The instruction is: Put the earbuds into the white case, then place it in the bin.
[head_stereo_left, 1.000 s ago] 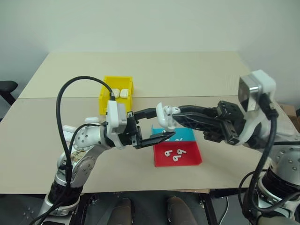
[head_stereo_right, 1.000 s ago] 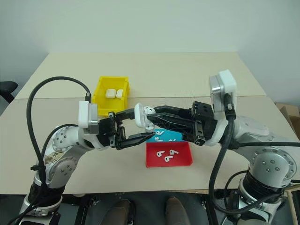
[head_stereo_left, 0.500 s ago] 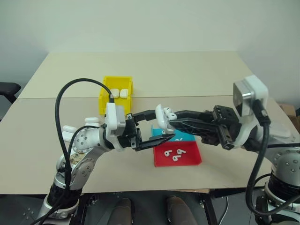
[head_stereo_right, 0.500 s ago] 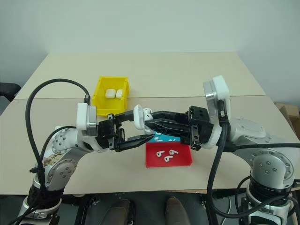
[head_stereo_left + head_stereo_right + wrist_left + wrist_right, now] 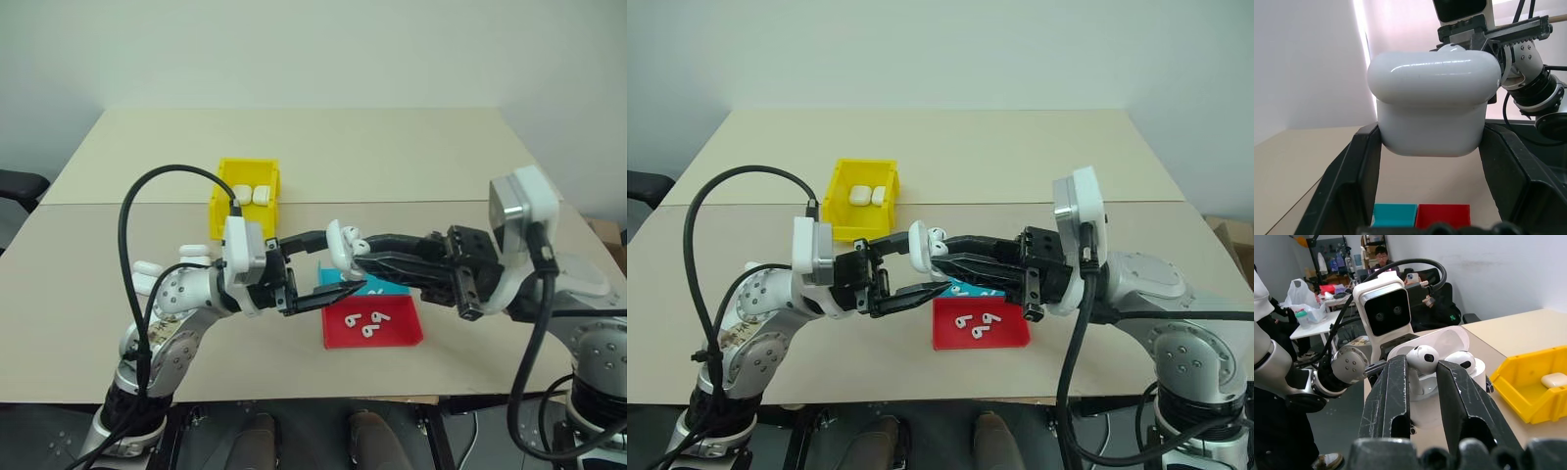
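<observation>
No legible text or labels.

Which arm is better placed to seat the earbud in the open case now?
The right. The right gripper pinches an earbud right over the open white case, which the left gripper holds steady.

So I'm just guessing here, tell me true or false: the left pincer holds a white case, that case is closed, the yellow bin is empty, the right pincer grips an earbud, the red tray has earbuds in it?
1. The left pincer holds a white case. True.
2. That case is closed. False: its lid stands open.
3. The yellow bin is empty. False: two white cases lie in it.
4. The right pincer grips an earbud. True, right at the open case.
5. The red tray has earbuds in it. True.
</observation>
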`<control>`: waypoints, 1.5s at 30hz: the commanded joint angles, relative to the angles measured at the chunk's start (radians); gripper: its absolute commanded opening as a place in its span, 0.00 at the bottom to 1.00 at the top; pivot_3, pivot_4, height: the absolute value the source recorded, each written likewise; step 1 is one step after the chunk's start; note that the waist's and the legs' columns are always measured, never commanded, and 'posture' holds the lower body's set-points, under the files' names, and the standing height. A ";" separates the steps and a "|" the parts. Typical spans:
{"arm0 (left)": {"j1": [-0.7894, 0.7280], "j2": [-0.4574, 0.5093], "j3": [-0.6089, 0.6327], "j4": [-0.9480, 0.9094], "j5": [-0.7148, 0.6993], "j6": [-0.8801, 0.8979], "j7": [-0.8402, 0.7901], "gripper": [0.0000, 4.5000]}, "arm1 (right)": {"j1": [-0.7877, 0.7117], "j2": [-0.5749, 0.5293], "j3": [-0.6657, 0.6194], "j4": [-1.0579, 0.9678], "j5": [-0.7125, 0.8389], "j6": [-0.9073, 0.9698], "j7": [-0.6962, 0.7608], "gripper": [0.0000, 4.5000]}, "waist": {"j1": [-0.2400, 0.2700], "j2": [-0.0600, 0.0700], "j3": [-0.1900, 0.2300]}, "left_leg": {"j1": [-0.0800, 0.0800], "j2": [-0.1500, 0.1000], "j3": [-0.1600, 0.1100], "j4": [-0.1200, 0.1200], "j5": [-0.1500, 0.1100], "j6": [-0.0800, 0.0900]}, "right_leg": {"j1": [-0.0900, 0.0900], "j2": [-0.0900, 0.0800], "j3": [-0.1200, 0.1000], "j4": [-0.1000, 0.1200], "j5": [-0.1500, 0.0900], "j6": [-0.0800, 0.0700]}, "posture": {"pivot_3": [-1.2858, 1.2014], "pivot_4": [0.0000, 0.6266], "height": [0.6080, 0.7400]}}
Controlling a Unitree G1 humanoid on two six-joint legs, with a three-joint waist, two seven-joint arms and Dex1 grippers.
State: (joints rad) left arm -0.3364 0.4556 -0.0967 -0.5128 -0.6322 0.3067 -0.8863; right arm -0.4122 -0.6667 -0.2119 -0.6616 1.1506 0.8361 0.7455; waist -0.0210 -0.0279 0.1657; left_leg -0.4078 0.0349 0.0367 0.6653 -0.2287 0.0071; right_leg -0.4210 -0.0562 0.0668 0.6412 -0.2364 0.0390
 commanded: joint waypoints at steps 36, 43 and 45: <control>-0.165 -0.068 -0.185 0.154 0.307 -0.010 0.023 0.61 | -0.377 -0.265 0.288 0.106 -0.360 -0.083 0.193 0.01 | 0.008 0.000 0.000 | -0.006 -0.001 0.000 0.000 0.000 0.001 | -0.003 -0.002 0.000 -0.003 0.000 0.001 | 0.52 0.24 1.00; -0.177 -0.061 -0.198 0.163 0.340 -0.007 0.021 0.61 | -0.364 -0.280 0.357 0.078 -0.500 -0.117 0.236 0.01 | 0.008 0.000 0.000 | -0.006 -0.001 0.000 0.002 0.000 0.001 | -0.003 -0.001 -0.001 -0.002 0.000 0.001 | 0.52 0.24 1.00; -0.171 -0.069 -0.190 0.163 0.337 -0.017 0.024 0.61 | -0.356 -0.290 0.371 0.076 -0.536 -0.123 0.248 0.01 | 0.008 0.000 0.000 | -0.006 -0.001 0.000 0.002 0.000 0.001 | -0.003 -0.001 -0.001 -0.002 0.000 0.001 | 0.52 0.24 1.00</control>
State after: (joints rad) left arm -0.4976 0.3974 -0.2976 -0.3281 -0.2909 0.3116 -0.8714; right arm -0.7699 -0.9356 0.1570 -0.5651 0.6530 0.7395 0.9813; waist -0.0134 -0.0283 0.1660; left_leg -0.4135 0.0341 0.0365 0.6676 -0.2288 0.0078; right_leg -0.4239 -0.0576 0.0660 0.6398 -0.2364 0.0401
